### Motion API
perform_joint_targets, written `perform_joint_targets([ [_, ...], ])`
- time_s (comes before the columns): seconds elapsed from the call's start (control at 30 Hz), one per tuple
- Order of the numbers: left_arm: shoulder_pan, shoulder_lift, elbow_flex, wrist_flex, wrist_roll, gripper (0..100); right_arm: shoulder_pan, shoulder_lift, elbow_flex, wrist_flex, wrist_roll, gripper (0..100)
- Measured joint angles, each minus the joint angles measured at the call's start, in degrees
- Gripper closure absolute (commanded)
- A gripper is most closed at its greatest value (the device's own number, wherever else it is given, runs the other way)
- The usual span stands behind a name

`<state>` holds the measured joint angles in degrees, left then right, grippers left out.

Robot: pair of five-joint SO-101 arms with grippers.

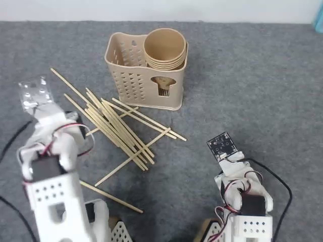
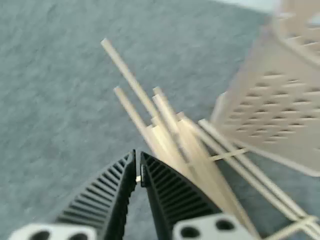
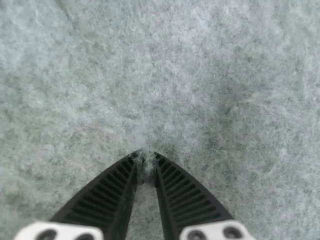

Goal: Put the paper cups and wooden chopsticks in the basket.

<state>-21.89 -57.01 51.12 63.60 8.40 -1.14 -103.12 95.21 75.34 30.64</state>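
Note:
Several wooden chopsticks (image 1: 121, 132) lie in a loose crossed pile on the grey carpet in front of the beige basket (image 1: 132, 78). One more chopstick (image 1: 112, 197) lies apart near the left arm's base. A stack of paper cups (image 1: 165, 48) stands inside the basket's right half. My left gripper (image 2: 138, 159) is shut in the air beside the left side of the pile (image 2: 170, 135), and a sliver of pale wood shows through the slit between its jaws. My right gripper (image 3: 145, 156) is shut over bare carpet with nothing in it.
The basket wall (image 2: 280, 100) rises close behind the pile in the left wrist view. The right arm (image 1: 237, 186) sits at the front right, away from the sticks. Open carpet lies right of the basket.

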Motion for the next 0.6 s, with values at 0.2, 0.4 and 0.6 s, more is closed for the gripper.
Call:
perform_joint_targets([
  [0.2,-12.66,7.91,-0.62,-1.05,-0.26,99,-0.53,0.00,0.00,-4.22,-0.18,98.9],
  [0.4,-26.90,14.24,4.31,-8.44,-0.79,99,-4.40,0.00,-1.23,-9.49,-2.55,98.9],
  [0.6,-33.93,20.84,15.12,-19.87,-0.79,99,-12.66,0.00,-7.30,-9.85,-5.19,98.9],
])
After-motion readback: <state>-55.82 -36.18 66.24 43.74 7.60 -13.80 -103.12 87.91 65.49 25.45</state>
